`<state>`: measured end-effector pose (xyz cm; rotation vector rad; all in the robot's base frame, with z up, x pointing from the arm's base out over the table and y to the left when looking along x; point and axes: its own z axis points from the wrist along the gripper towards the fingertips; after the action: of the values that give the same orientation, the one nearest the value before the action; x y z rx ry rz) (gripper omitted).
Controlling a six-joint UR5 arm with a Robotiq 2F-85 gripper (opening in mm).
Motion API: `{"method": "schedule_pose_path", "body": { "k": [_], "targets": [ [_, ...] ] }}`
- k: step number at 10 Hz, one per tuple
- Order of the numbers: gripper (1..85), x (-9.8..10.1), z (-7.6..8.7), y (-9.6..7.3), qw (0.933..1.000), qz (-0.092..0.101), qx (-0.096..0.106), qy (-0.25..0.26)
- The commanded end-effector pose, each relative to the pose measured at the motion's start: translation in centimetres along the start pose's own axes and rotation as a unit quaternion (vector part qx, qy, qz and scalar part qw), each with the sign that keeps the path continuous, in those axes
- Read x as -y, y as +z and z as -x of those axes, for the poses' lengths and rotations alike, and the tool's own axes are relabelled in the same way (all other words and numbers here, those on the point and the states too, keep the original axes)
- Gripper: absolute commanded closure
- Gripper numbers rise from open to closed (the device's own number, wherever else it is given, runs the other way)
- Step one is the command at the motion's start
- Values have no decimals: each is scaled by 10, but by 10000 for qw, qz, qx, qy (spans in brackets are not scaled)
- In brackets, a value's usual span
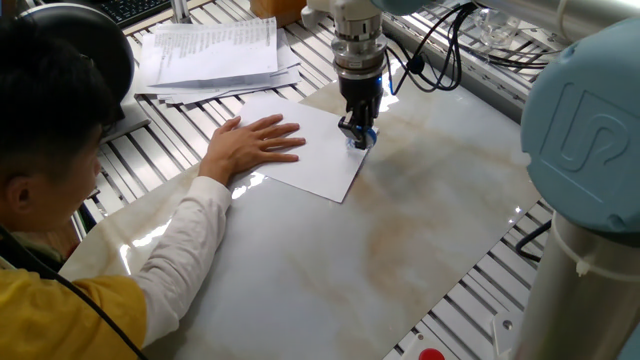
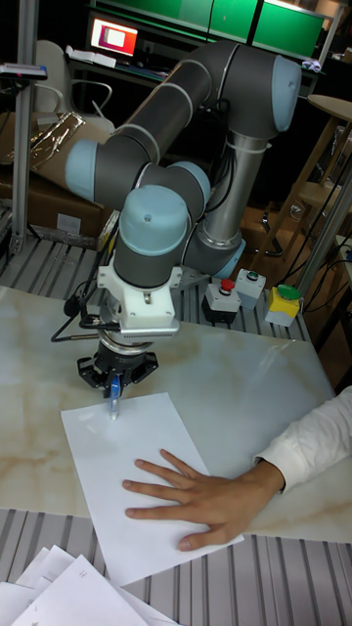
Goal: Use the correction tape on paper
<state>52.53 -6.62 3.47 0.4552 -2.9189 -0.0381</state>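
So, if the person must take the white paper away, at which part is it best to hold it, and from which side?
Probably the corner of the paper that points at the person, taken from their side. The hand lies flat on the sheet, and the gripper presses the correction tape near the far edge, so that end is not free.

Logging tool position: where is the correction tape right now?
In the fixed view, the correction tape is clamped in the pincer, tip on the paper near its far-right corner.

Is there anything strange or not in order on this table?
Nothing is spilled or broken. The paper lies askew under a person's hand. The pincer presses the correction tape near its edge.
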Motion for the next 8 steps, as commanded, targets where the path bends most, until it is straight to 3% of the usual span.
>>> {"method": "schedule_pose_path", "body": {
  "k": [1,8],
  "targets": [
    [840,0,1,4,9999,119,15,11],
    [840,2,-4,11,9998,174,16,24]
  ]
}}
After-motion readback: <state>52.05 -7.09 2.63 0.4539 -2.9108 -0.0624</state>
